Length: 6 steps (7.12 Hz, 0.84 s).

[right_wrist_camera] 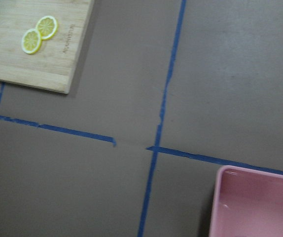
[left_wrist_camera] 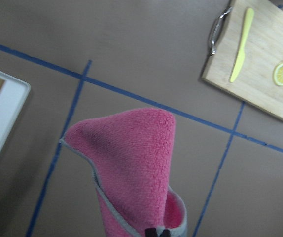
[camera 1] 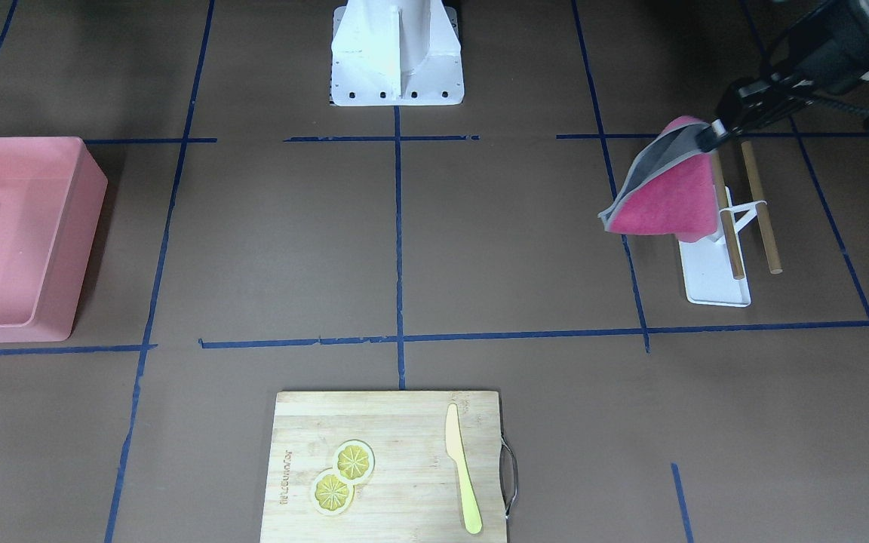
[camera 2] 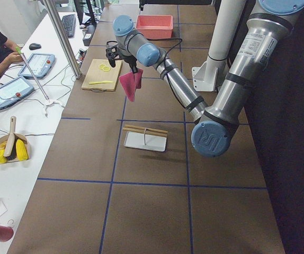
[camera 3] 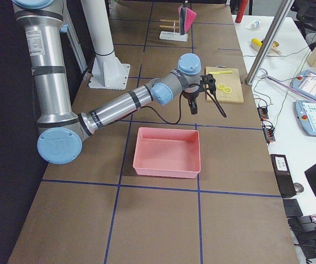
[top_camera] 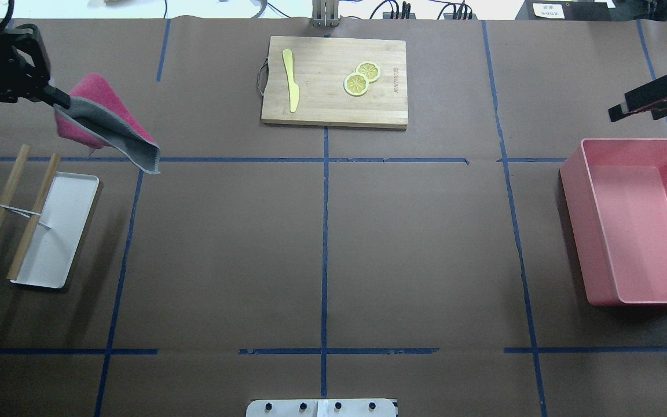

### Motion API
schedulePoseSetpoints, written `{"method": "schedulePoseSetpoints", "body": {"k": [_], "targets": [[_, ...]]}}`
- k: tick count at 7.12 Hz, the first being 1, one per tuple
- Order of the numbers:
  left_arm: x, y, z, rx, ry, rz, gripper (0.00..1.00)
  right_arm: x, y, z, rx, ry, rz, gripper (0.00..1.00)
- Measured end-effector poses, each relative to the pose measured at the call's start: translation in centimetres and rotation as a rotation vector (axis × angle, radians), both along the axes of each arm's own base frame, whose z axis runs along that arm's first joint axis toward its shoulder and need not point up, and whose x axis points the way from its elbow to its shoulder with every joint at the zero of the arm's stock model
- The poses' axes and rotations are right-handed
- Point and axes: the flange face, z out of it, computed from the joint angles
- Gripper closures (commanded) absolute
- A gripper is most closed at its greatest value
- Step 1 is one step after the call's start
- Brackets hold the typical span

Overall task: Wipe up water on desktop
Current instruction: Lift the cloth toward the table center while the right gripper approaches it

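1. The desktop [top_camera: 223, 260] fills your whole work area: dark brown, crossed by a grid of blue tape lines, with everything else standing on it or hanging over it.
2. The bin [top_camera: 589, 231] is pink and sits on the robot's right side of the desktop.
3. The board [top_camera: 322, 98] lies at the far middle edge, across from the robot's base, with its metal handle towards the robot's left.
4. The rack [top_camera: 61, 231], a white tray with two wooden rods held above it, stands on the robot's left side.
5. The cloth [top_camera: 107, 124] is pink with a grey edge. It hangs in the air over the desktop, just past the far end of the rack and clear of the rods.
6. The left gripper [top_camera: 58, 99] has its jaws pinched on one corner of the cloth.
7. The right gripper [top_camera: 620, 111] hovers just beyond the bin's far wall. Its jaws stand wide open.
8. The knife [top_camera: 291, 81], yellow, lies on the board near the handle.
9. Two lemon slices [top_camera: 361, 79] lie touching on the board, to the knife's right.
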Motion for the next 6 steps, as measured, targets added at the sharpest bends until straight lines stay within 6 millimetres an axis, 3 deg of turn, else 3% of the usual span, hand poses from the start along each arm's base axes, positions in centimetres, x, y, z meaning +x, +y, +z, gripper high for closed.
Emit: {"method": "schedulePoseSetpoints", "body": {"k": [2,4,6], "targets": [[5.1,-0.5,-0.7,0.014,0.032,-0.064,1.0,-6.7,0.7,-5.3,0.068,-0.067,-0.003,0.0],[9.7,0.5,-1.7,0.106,0.068,-0.084,1.0,-13.5,1.8,-11.7,0.167,-0.104,0.013,0.0],[12.0,0.7,-3.8,0.183,0.125,-0.069,1.0,-19.7,4.9,-16.7,0.289,-0.126,0.015,0.0]]}}
